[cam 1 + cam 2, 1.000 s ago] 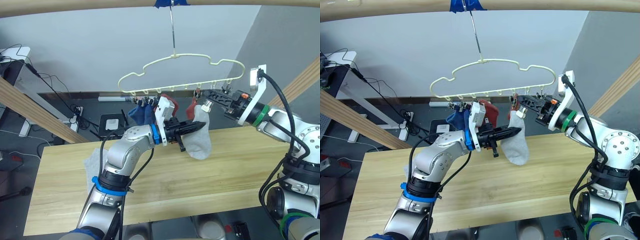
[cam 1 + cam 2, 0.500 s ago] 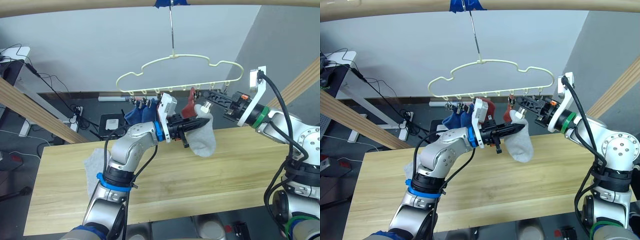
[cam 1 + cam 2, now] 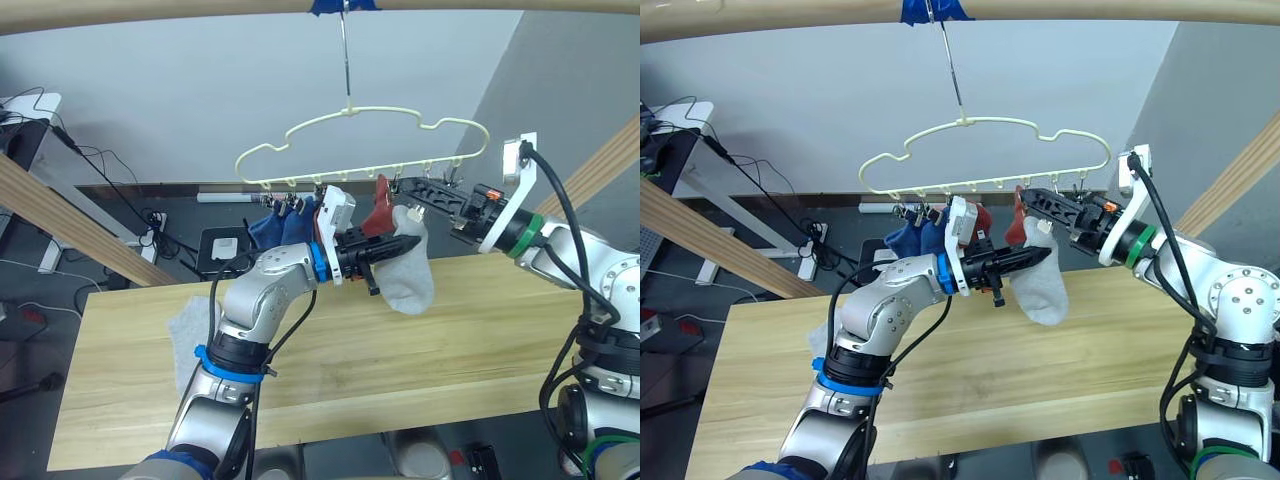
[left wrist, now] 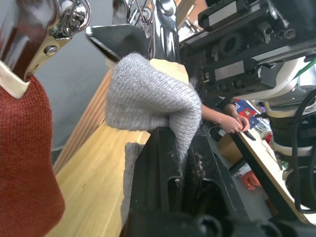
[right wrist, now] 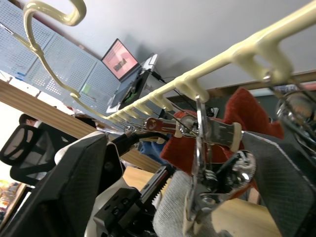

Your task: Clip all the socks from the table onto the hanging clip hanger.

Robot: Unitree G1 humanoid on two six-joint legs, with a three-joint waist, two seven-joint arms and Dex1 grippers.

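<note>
**Grey sock held up to a clip on the hanger**

Left eye view: the left gripper (image 3: 400, 246) is clenched on a light grey sock (image 3: 408, 278), lifting its cuff under the clip hanger (image 3: 362, 148), which hangs by its hook from a wooden beam (image 3: 150, 12). The right gripper (image 3: 408, 196) reaches in from the right at the clip row. Blue socks (image 3: 280, 224) and a rust red sock (image 3: 378, 212) already hang further left. Another grey sock (image 3: 188, 335) lies on the table (image 3: 330, 370), at its left side.

Right eye view: the sock's toe dangles well above the tabletop.

Left wrist view: the black fingers (image 4: 158, 163) pinch the knit, and the cuff bulges just below a metal clip (image 4: 163, 24).

Right wrist view: the right gripper's fingers stand apart on either side of that clip, which looks to be touching the cuff.

To do this step well, I judge the cuff should go deep between the clip's jaws before they bite, with the left gripper holding until the clip has it
</note>
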